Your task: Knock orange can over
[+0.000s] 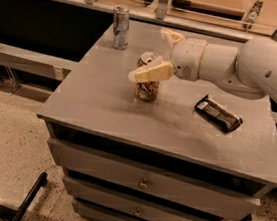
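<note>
Gripper [151,54] over cabinet top [127,121], one finger before orange can [147,87], one behind; second can [120,27] behind-left; packet [218,114] right.

A grey cabinet [151,174] fills the middle of the view, its flat matte surface [103,108] dull and faintly scuffed. Below it at 6 o'clock are stacked drawers [142,183] with small knobs. The gripper [148,53] hangs over the surface just toward 12 o'clock of its centre, fingers spread. A pale speckled floor [7,157] spreads out at 8 o'clock, crossed by a black furniture leg [27,199]. At 10 o'clock a dark panel [48,26] stands behind a grey rail [23,60]. Metal posts [163,0] rise along 12 o'clock before a tan backdrop [217,1]. The light is warm and dim.
</note>
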Controlling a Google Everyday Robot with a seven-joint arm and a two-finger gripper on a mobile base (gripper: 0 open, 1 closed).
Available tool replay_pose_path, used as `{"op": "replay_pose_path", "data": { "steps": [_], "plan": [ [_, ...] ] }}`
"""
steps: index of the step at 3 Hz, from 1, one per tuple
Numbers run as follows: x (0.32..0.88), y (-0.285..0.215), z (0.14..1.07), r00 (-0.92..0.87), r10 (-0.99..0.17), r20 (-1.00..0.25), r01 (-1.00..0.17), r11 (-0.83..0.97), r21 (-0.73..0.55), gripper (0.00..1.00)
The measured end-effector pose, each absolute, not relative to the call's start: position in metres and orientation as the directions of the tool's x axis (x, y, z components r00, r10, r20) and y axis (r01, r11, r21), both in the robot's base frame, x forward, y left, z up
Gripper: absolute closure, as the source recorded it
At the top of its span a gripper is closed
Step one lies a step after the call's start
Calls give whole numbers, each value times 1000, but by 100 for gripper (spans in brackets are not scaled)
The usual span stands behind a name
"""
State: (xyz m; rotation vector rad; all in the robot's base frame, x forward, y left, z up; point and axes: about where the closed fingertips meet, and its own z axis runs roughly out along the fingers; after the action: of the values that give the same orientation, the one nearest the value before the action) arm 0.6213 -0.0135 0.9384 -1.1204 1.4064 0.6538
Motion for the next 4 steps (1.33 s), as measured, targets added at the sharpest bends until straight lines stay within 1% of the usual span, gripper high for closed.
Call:
{"op": "replay_pose_path", "data": {
  "steps": [1, 3, 4],
  "plan": [
    [618, -22, 930, 108, -220, -969, -911, 368, -185, 0],
    [607, -23, 917, 80, -207, -975, -947, 289, -139, 0],
    [607, -23, 917, 80, -207, -975, -947, 289, -139, 0]
  ]
}}
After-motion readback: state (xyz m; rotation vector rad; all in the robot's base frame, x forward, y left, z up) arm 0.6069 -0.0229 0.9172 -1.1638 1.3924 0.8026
